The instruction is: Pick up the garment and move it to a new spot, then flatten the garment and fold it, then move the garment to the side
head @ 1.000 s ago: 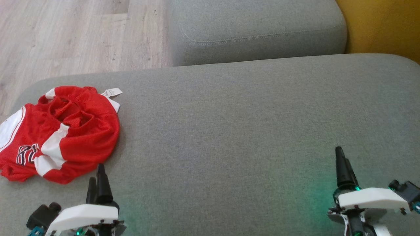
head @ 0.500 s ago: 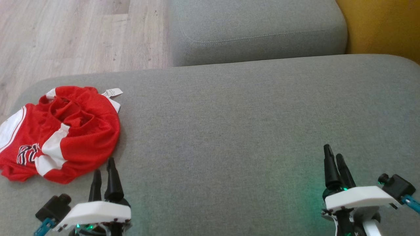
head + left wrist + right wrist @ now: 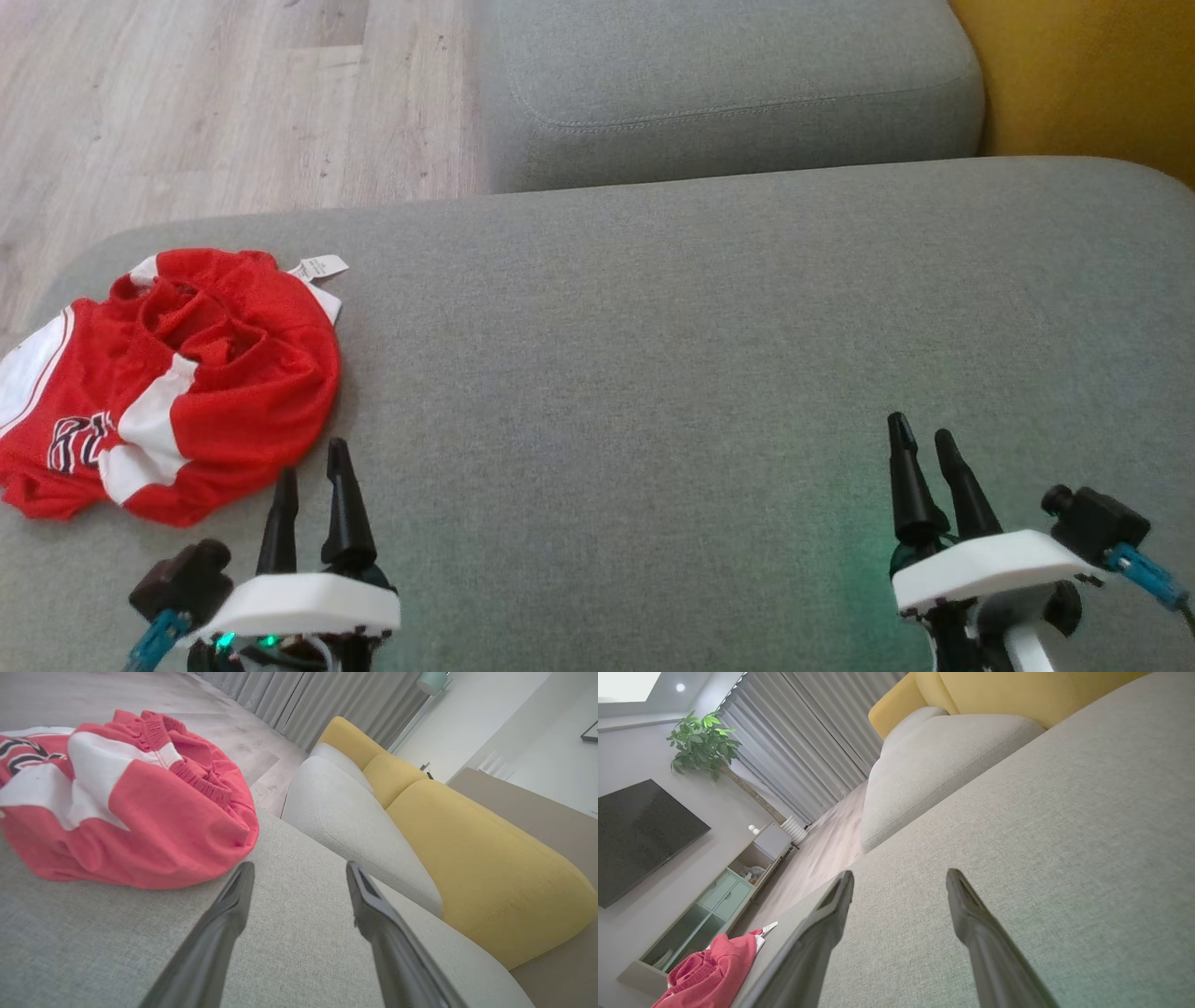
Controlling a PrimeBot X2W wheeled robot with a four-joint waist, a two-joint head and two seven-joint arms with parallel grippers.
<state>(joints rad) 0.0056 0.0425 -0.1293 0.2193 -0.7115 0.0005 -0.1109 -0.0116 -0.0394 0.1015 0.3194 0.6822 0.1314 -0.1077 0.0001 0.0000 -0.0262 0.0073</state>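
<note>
Garment (image 3: 168,383): red mesh jersey w/ white panels and dark lettering, crumpled in a heap at the far left end of the grey seat cushion (image 3: 653,373), near the cushion's left edge. White tag (image 3: 317,266) sticks out at its top-right side, lying on the cushion. Not flat, not folded, nothing gripping it.

Left gripper (image 3: 311,459): low left in head view, fingers spread w/ a clear gap, empty. Tips point up the view, just right of and below the garment's lower-right edge, close but apart. Left wrist view confirms: fabric bulge sits just ahead-left of the left finger, no contact, bare cushion between the fingers.

Right gripper (image 3: 920,427): low right in head view, fingers parted, empty, over bare cushion, well apart from the garment. In right wrist view the garment is far off at lower left.

Bkgd: second grey cushion (image 3: 728,84) behind the seat, yellow cushion (image 3: 1083,75) top right, wood floor (image 3: 233,103) top left. Right wrist view also shows grey curtains (image 3: 808,732), a potted plant (image 3: 703,742), wall TV (image 3: 640,840) and a low cabinet (image 3: 714,905).
</note>
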